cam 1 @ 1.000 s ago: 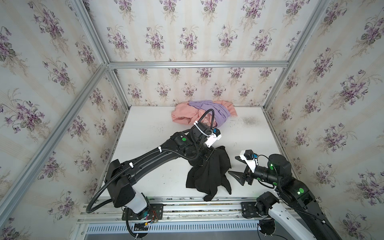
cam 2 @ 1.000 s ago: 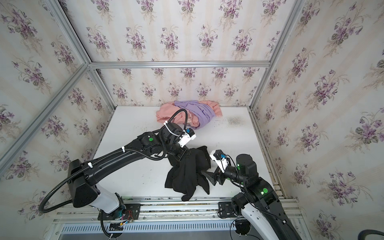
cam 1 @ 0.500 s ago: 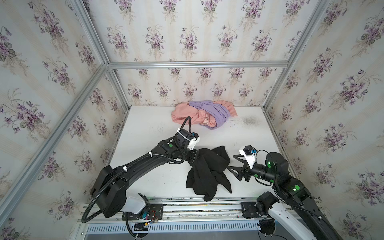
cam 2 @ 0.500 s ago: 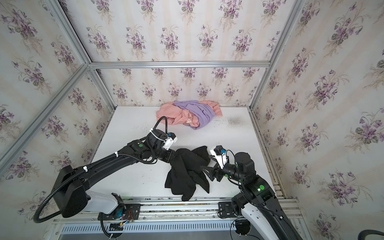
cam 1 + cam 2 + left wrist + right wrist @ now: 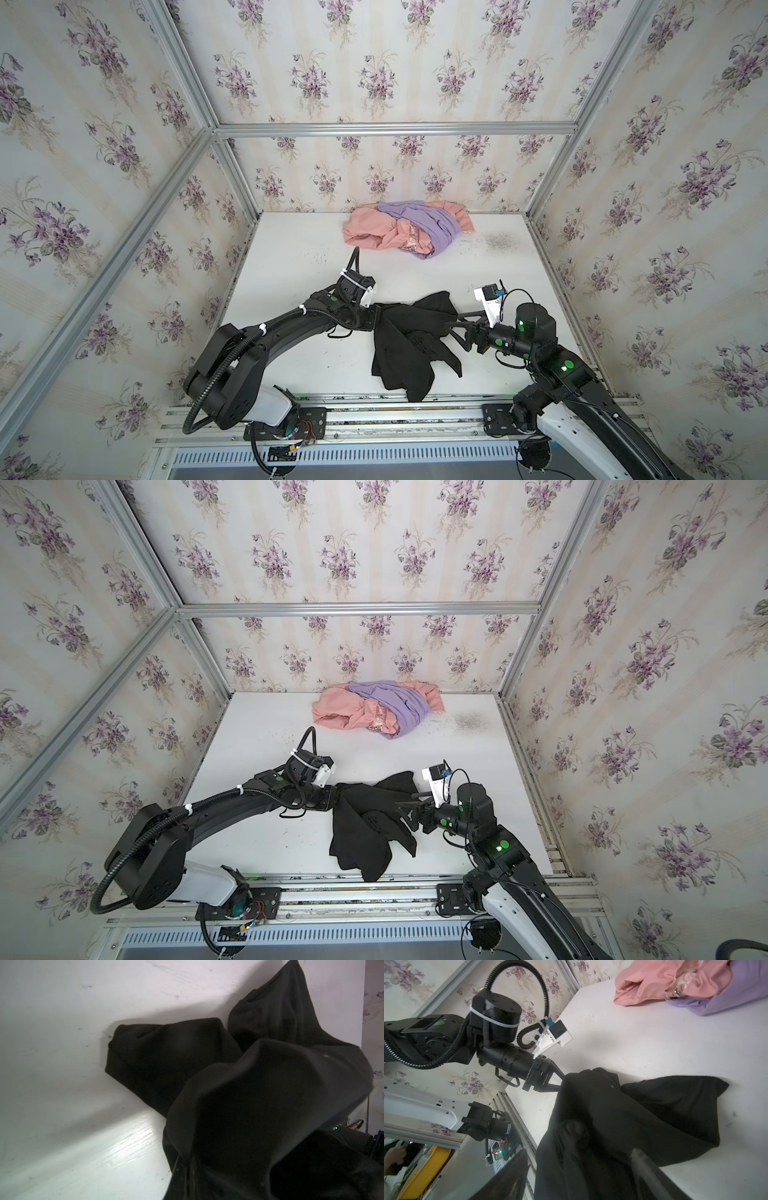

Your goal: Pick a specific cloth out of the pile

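The left gripper holds the black cloth [image 5: 411,345], near the front edge of the white table [image 5: 299,266]. The left gripper [image 5: 376,319] comes in from the left side. Its jaws are pressed together on the left corner of the cloth, and the right wrist view shows this pinch clearly at the very edge of the fabric [image 5: 633,1115]. The right gripper [image 5: 451,328] reaches in from the right side, and its jaws are open at the right part of the cloth. In the right wrist view, its fingers [image 5: 648,1167] are spread wide over the bunched fabric, and the tips are in plain view.

The upper part of the cloth is lifted a little by the left gripper. The lower part hangs down and lies wrinkled on the table, reaching the front edge. In the left wrist view the closed jaws show at the bottom edge, gripping the black fabric [image 5: 270,1105].

The pile [image 5: 374,708] lies at the back of the table, close to the back wall [image 5: 374,174] and well apart from the black cloth. It has a pink cloth [image 5: 365,232] with a purple cloth [image 5: 428,224] lying over its right part.
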Controlling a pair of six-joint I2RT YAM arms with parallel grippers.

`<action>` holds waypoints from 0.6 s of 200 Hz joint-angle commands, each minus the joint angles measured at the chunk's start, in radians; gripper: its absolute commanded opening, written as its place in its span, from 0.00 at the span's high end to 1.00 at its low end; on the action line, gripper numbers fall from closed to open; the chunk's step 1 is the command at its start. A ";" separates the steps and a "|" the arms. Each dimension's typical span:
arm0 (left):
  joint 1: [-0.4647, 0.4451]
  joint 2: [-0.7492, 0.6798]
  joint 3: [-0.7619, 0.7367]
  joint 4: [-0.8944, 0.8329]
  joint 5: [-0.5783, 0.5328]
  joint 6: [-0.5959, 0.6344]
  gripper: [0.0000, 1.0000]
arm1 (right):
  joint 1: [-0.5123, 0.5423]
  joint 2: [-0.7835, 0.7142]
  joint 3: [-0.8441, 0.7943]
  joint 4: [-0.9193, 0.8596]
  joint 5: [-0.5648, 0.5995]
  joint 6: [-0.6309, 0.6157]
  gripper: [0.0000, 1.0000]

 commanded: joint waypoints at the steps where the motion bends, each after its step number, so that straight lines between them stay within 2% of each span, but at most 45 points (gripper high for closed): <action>1: 0.006 0.014 -0.007 0.060 0.024 -0.014 1.00 | 0.031 0.031 -0.019 0.009 0.057 0.057 0.20; 45: 0.028 0.053 -0.018 0.086 0.038 -0.022 1.00 | 0.215 0.111 -0.086 0.118 0.201 0.026 0.21; 88: 0.044 0.067 -0.002 0.097 0.053 -0.026 1.00 | 0.335 0.250 -0.089 0.189 0.232 -0.032 0.21; 120: 0.044 0.084 0.017 0.100 0.059 -0.024 1.00 | 0.417 0.300 -0.084 0.291 0.243 -0.059 0.22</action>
